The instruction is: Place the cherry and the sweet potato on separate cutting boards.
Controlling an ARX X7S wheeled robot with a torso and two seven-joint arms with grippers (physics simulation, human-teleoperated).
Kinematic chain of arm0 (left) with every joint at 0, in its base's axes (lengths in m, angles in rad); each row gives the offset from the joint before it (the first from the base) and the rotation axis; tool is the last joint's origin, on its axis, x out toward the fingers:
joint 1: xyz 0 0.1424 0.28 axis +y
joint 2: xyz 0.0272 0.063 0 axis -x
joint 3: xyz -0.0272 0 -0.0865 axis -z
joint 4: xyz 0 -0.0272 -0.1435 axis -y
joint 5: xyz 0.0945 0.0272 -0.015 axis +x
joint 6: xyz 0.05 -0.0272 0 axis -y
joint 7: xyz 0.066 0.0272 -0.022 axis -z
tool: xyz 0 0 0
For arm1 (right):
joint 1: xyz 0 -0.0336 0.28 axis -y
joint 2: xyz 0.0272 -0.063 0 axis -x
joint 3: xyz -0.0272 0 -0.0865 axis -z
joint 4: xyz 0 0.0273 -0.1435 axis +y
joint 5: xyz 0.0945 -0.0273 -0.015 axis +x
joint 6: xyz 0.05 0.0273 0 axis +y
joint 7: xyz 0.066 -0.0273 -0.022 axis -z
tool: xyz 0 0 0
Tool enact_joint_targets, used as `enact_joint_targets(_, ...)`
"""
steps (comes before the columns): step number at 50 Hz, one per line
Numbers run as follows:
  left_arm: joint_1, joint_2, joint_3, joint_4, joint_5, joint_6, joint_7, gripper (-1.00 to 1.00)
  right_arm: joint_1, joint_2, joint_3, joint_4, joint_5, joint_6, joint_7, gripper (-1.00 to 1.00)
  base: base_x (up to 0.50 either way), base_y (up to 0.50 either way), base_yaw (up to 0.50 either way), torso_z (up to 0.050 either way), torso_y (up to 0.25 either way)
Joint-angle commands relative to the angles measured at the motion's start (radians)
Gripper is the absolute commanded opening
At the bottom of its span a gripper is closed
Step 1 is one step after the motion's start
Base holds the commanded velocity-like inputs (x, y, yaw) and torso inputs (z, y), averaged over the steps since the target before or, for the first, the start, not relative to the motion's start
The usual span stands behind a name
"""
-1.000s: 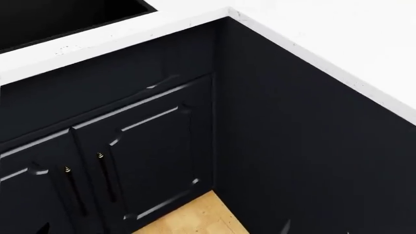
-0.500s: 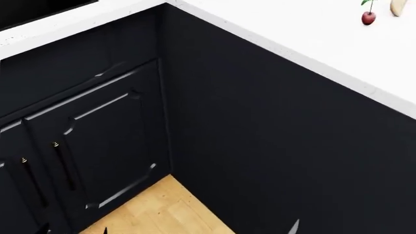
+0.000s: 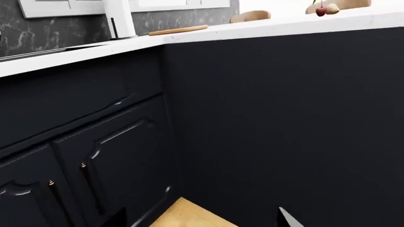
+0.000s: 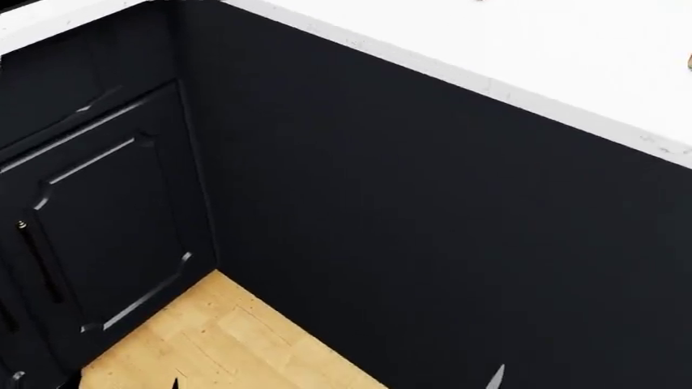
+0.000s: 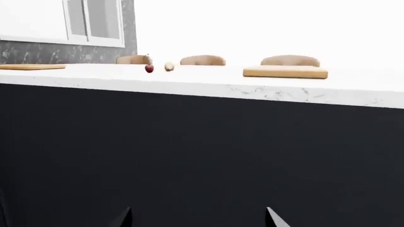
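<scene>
Looking down from the head camera, we get a wall of dark cabinet front (image 4: 411,227) filling most of the frame, the white worktop (image 4: 562,49) cutting across the upper right, and a wedge of wooden floor (image 4: 227,340) at the lower left beside a panelled cabinet door (image 4: 97,219). None of the task's things show in this view, save a sliver of a cutting board at the right edge and a trace of the cherry at the top edge. Over on the right wrist camera they do: the cherry (image 5: 149,68) sits on the worktop at the upper left of that frame, with the sweet potato (image 5: 169,66) just beside it, a pale little nub from this low angle. One cutting board (image 5: 285,72) lies well apart from them toward the upper right, and a second cutting board (image 5: 31,66) lies at the far upper left, near the marbled backsplash (image 5: 63,52). Chair backs (image 5: 203,60) peek up behind the worktop. The left wrist camera catches the cherry again at its upper right edge, tiny, and a thin board on the corner stretch beside a white faucet (image 3: 118,19). The right end effector (image 5: 198,218) shows only two dark fingertips set wide apart at the bottom of its frame, holding nothing; the left end effector (image 3: 202,218) likewise stands wide and empty.
</scene>
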Motion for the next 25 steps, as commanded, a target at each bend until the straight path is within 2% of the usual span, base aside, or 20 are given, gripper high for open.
enact_joint_targets(1, 0.007, 0.017, -0.032, 0.015, -0.036, 0.008, 0.037, 1.00, -0.005, -0.017, 0.026, -0.006, -0.006, -0.006, -0.008, 1.00, -0.26, 0.35, -0.43, 0.000, 0.000)
enact_joint_targets(25, 0.000, 0.013, -0.018, 0.013, -0.044, 0.011, 0.024, 1.00, -0.006, -0.012, 0.031, -0.003, 0.022, -0.014, 0.015, 1.00, -0.25, 0.38, -0.41, 0.000, 0.000)
